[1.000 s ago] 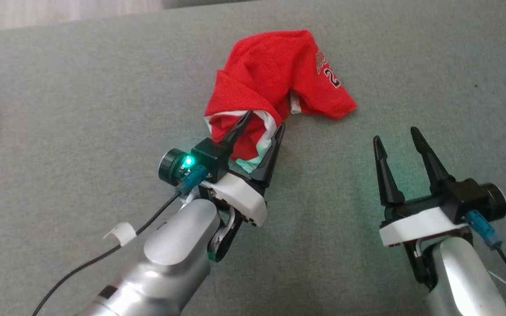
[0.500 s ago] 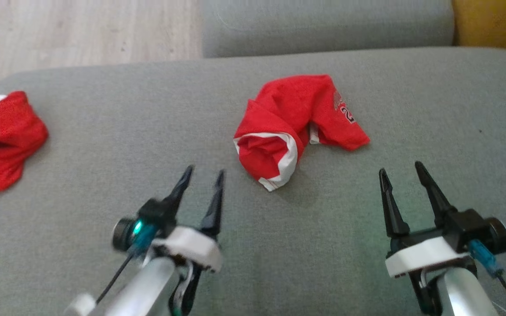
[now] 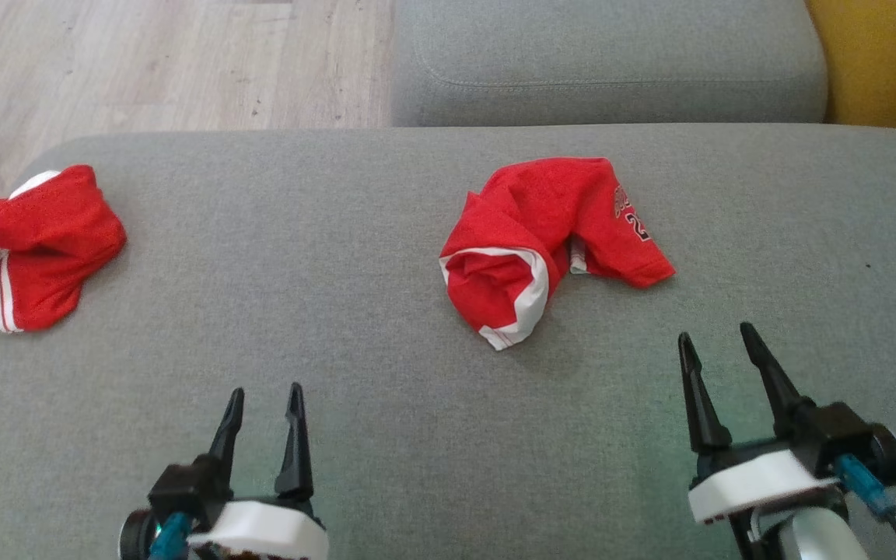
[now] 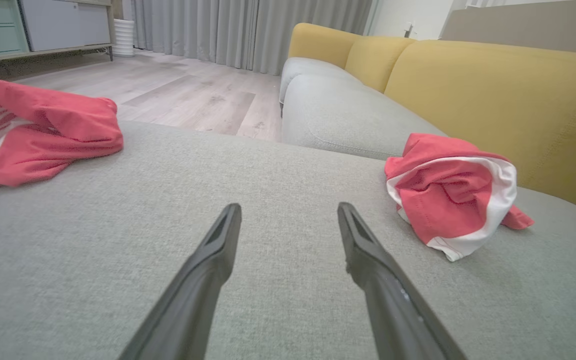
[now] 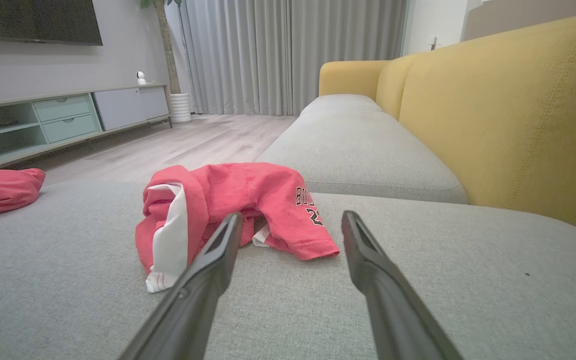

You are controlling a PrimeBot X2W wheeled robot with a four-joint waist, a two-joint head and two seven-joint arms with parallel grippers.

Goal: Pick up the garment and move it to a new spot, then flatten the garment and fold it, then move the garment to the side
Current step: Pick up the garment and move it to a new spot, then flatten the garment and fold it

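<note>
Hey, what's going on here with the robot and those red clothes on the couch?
A two-armed robot is working on a crumpled red jersey lying mid-cushion on the grey sofa. Neither hand touches it: the left hand and right hand are both open and empty, over bare cushion nearer the robot. It isn't flattened or folded yet. A second red-and-white garment sits bunched at the cushion's left edge.

Crumpled red garment (image 3: 530, 233) on grey cushion (image 3: 300, 257) (untouched)

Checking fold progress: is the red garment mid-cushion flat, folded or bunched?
Bunched. The red garment lies in a crumpled heap, white-trimmed edge rolled up, numbered part sticking out; neither spread nor folded.
</note>
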